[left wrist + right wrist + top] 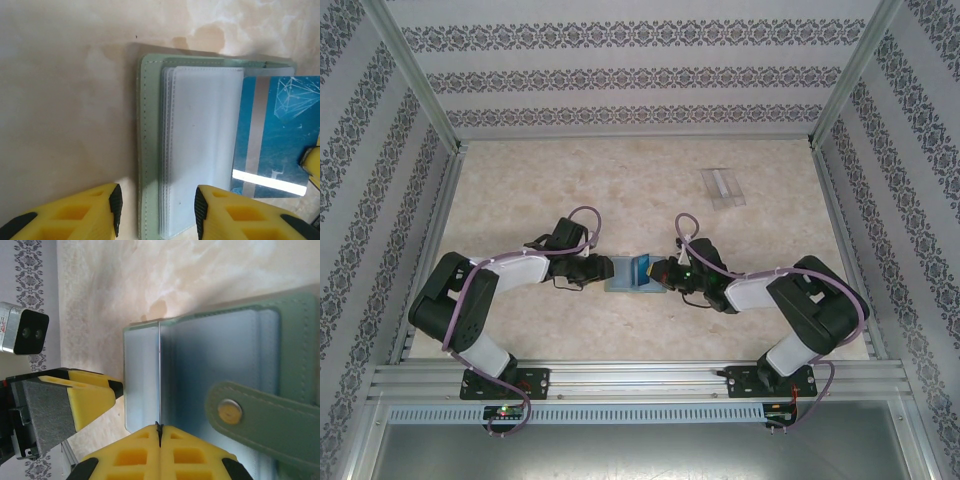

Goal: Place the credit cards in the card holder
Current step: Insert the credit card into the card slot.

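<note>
The card holder [619,276], a grey-green wallet, lies open mid-table between both arms. Its clear sleeves [200,140] face up and its snap tab [250,415] lies across the right half. A credit card [280,135], blue with a silver stripe, stands tilted over the sleeves' right side. My right gripper [159,432] is shut on its edge [159,370]; the gripper also appears from above [658,270]. My left gripper [158,209] is open. One finger is outside the wallet's green border [150,125] and the other is over the sleeves. From above, this gripper [603,270] sits at the wallet's left side.
A clear plastic box [722,187] lies at the back right of the marbled table [520,190]. Patterned walls and metal rails [620,378] close in the table on all sides. The two grippers are close together over the wallet.
</note>
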### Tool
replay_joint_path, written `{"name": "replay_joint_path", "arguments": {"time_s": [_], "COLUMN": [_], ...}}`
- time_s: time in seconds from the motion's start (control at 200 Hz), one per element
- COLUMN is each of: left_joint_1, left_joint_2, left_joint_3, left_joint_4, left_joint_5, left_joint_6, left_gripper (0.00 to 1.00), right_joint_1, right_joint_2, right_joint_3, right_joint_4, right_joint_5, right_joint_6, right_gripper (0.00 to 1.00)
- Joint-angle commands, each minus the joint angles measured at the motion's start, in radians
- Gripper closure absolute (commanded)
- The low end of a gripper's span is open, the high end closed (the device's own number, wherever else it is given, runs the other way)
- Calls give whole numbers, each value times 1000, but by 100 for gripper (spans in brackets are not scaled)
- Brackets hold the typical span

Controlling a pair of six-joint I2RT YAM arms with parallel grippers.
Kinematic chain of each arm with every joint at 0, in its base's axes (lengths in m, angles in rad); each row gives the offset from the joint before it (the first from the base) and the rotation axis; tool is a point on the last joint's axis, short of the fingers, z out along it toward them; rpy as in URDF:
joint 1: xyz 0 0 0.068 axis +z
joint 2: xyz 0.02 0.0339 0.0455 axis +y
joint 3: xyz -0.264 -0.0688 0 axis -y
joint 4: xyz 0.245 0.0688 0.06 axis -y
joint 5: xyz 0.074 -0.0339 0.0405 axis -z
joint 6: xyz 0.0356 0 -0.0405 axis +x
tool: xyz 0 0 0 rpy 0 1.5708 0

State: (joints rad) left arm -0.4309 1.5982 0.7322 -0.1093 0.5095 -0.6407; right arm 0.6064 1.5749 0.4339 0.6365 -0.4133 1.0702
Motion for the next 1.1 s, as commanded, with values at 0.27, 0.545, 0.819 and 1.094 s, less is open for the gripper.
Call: {"name": "replay_joint_path", "arguments": {"time_s": [0.27,0.545,0.819,1.094], "left_joint_1": [-24,-27,-27,-27], "left_joint_2": [14,13,43,79], "left_joint_3": [3,5,17,42], "left_joint_4": [-44,-46,-58,-95], "left_joint_5": [-29,-31,-48,-82], "left_joint_6": [-8,-12,-32,-34], "left_gripper": [57,68,77,81], "right_joint_1": [15,21,27,-21], "right_joint_2": [91,141,177,177], "right_joint_3": [20,29,31,38], "right_joint_4": [125,181,228,203], "right_joint_5": [-71,-82,-96,-131], "right_joint_6": [27,58,77,33], "right_gripper": [100,100,100,100]}}
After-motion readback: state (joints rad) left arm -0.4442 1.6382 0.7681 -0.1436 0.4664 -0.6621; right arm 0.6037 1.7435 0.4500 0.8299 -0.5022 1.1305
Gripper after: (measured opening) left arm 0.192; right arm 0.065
